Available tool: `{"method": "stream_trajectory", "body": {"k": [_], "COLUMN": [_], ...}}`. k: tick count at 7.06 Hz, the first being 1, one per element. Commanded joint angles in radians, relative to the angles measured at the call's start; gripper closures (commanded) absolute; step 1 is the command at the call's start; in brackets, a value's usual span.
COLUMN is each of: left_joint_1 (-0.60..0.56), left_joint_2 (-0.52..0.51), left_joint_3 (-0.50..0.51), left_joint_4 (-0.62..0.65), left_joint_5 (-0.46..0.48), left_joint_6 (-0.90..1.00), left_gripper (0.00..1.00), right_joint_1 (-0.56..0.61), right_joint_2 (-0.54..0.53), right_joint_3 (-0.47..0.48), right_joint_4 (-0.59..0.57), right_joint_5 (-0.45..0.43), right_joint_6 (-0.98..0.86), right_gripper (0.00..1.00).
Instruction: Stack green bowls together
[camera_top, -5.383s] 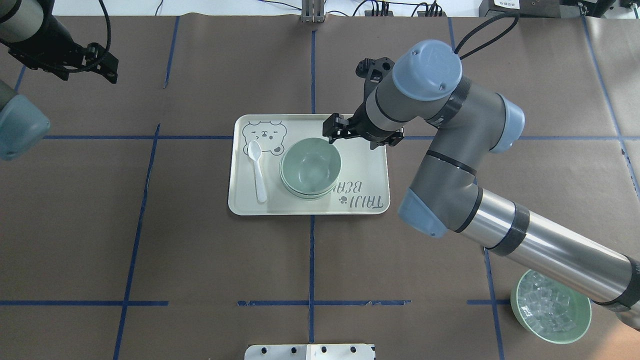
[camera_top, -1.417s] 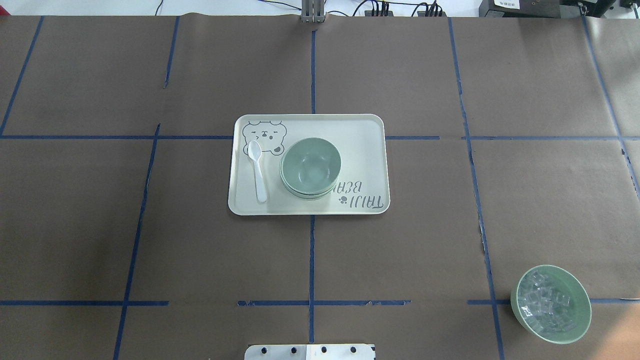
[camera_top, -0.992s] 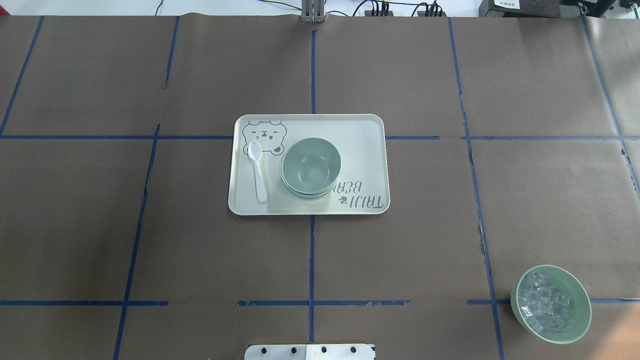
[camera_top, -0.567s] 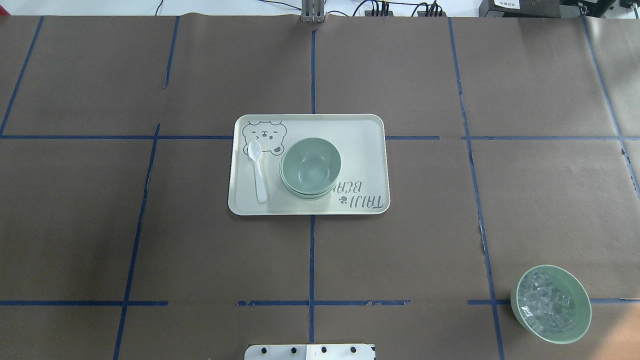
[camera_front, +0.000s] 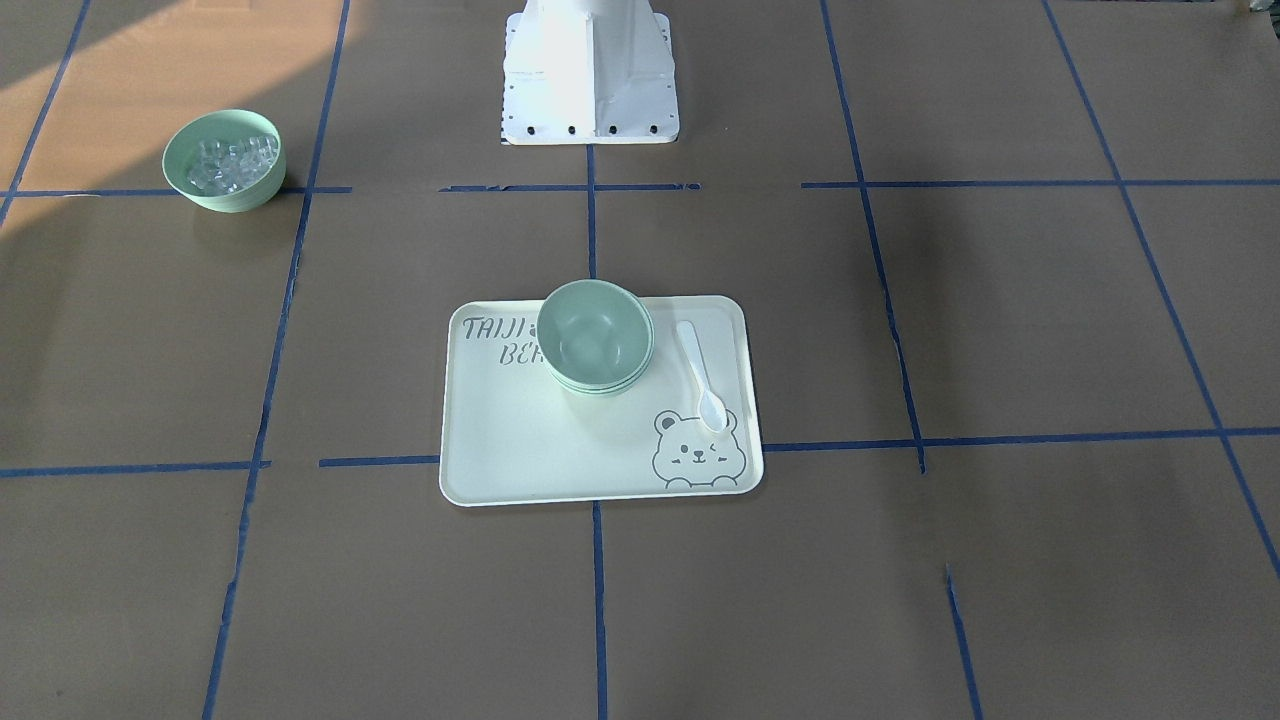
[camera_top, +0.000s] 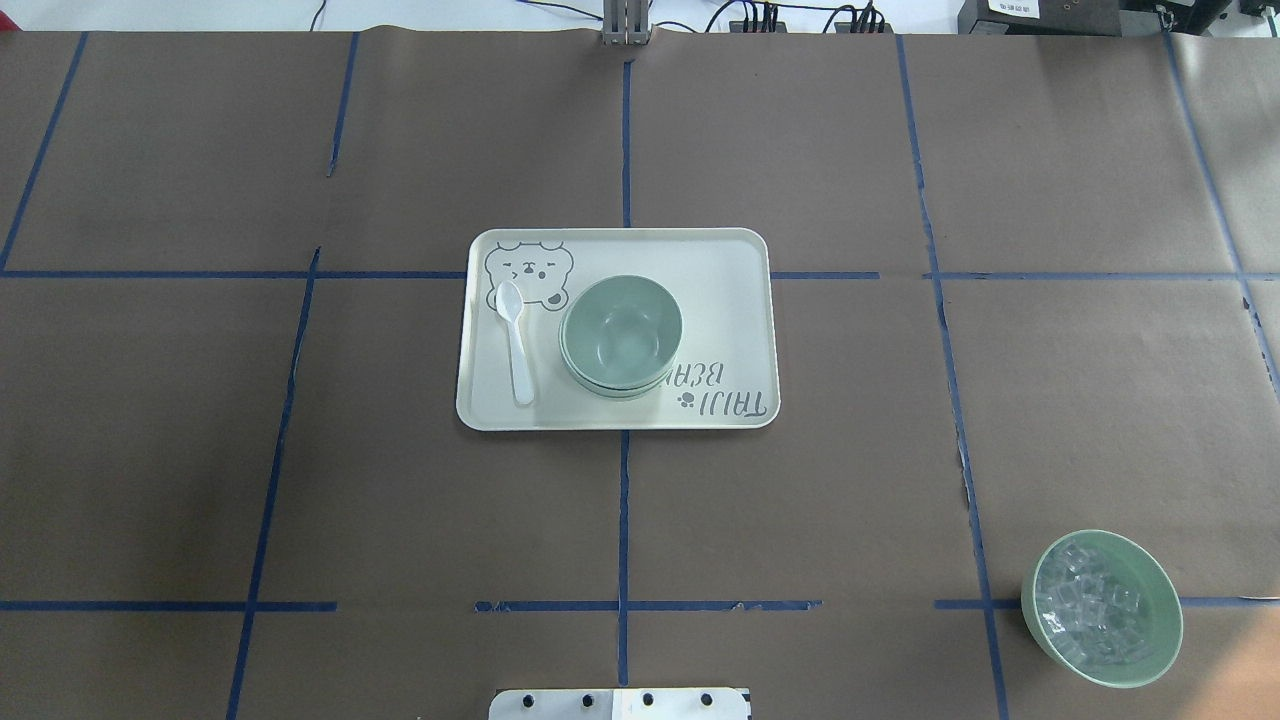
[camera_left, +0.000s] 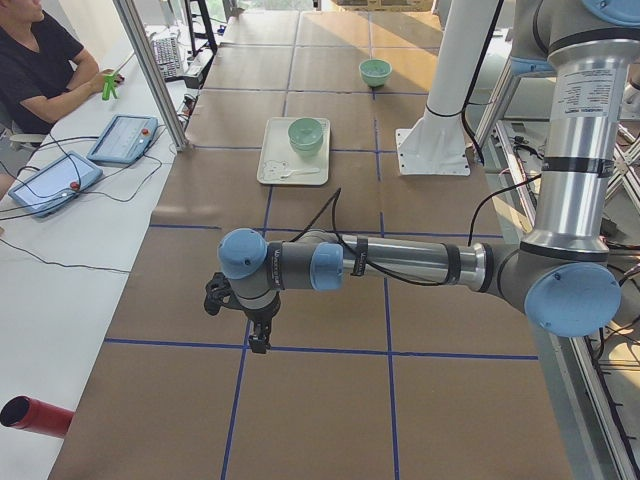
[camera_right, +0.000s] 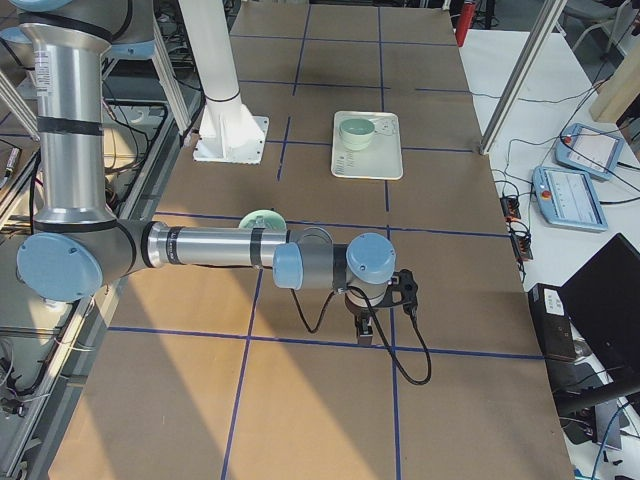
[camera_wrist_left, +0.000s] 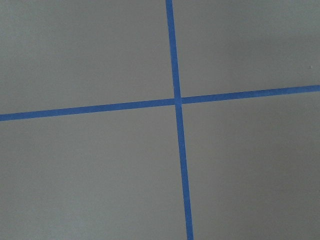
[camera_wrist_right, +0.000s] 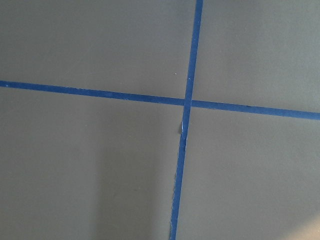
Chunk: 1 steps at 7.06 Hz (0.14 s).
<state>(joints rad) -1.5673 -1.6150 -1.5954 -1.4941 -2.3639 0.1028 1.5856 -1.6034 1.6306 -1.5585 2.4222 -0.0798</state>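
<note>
The green bowls (camera_top: 621, 335) sit nested in one stack near the middle of the cream tray (camera_top: 720, 270), also in the front-facing view (camera_front: 595, 340). No arm shows in the overhead or front-facing views. The left gripper (camera_left: 258, 340) shows only in the exterior left view, pointing down over bare table paper far from the tray. The right gripper (camera_right: 365, 330) shows only in the exterior right view, also pointing down over bare paper. I cannot tell whether either is open or shut. Both wrist views show only brown paper and crossed blue tape.
A white spoon (camera_top: 515, 340) lies on the tray beside the stack. A separate green bowl of clear cubes (camera_top: 1102, 608) stands near the table's front right corner. The white robot base (camera_front: 590, 70) stands in front of the tray. A person (camera_left: 40, 60) sits at a side desk with tablets.
The right gripper was at the stack's far rim 5.4 s ago; both arms have since left the overhead view. Nothing has moved in the last 1.4 s.
</note>
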Motion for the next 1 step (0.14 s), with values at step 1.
{"method": "stream_trajectory", "body": {"k": [1], "left_joint_1": [0.000], "left_joint_2": [0.000], "left_joint_3": [0.000], "left_joint_4": [0.000], "left_joint_5": [0.000], "left_joint_6": [0.000], "left_gripper": [0.00], "right_joint_1": [0.002], "right_joint_2": [0.002], "right_joint_3": [0.000], "right_joint_4": [0.000], "right_joint_5": [0.000], "right_joint_6": [0.000], "right_gripper": [0.00]}}
